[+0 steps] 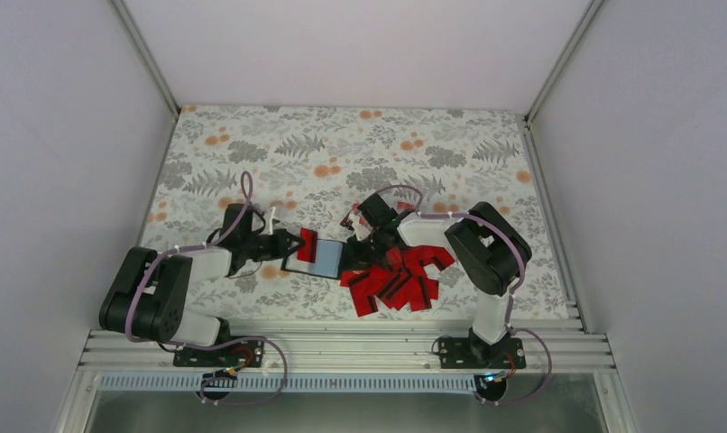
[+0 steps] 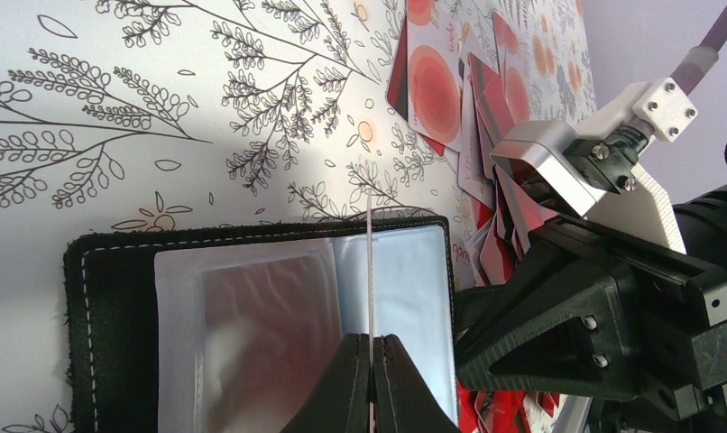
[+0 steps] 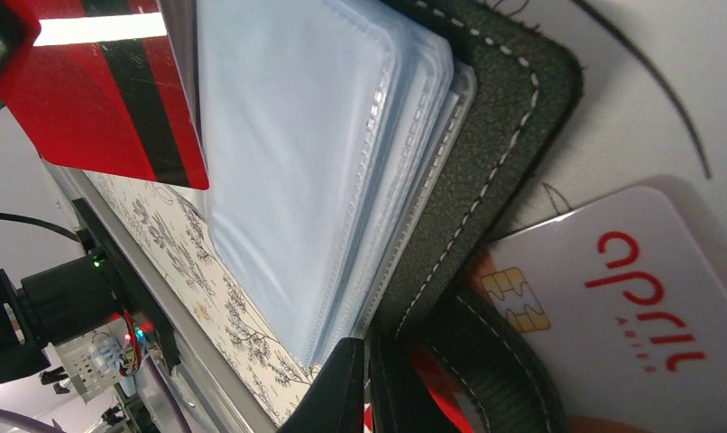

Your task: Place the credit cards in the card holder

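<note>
The card holder (image 1: 322,262) lies open on the flowered cloth, its grey-blue sleeves (image 2: 252,307) facing up. My left gripper (image 1: 294,244) is shut on one red credit card (image 1: 307,244), which stands on edge over the holder's middle fold. In the left wrist view that card shows as a thin line (image 2: 370,262) rising from the gripper (image 2: 371,347). The right wrist view shows its red face and black stripe (image 3: 98,99) above the sleeves (image 3: 297,162). My right gripper (image 1: 353,253) is shut, its tips (image 3: 367,347) at the holder's right edge, by the stitched cover.
A loose heap of red cards (image 1: 396,281) lies just right of the holder, under the right arm. Some lie pale side up (image 2: 441,86), one with a chip and red lettering (image 3: 630,316). White walls (image 1: 71,135) close the cloth in at the left, right and back.
</note>
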You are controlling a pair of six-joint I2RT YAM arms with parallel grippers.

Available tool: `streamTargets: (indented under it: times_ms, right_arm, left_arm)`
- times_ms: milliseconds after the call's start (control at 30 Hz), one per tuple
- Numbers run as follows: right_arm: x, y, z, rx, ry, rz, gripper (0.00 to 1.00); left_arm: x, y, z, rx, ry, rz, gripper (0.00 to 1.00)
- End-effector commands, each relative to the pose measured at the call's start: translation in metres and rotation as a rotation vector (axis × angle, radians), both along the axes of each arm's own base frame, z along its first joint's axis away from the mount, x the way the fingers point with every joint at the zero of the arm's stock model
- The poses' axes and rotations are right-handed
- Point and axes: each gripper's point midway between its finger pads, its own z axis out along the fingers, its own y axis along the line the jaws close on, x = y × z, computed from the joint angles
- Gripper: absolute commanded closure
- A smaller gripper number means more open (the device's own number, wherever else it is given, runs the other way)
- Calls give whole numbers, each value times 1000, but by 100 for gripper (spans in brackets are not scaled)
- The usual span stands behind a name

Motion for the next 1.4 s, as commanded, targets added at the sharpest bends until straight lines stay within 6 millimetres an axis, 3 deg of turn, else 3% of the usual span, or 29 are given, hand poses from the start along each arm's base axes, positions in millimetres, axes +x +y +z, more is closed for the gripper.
streamTargets:
  times_ms: [0,1367]
  right_arm:
    - [-9,-15,-30,-93,36,-7,96]
    - [-13,-16,-32,-82,50,-17,96]
  left_arm:
    - [-3,-3,2,-9,-34,-28,98]
    - [-22,-8,-9,-71,46,-34,98]
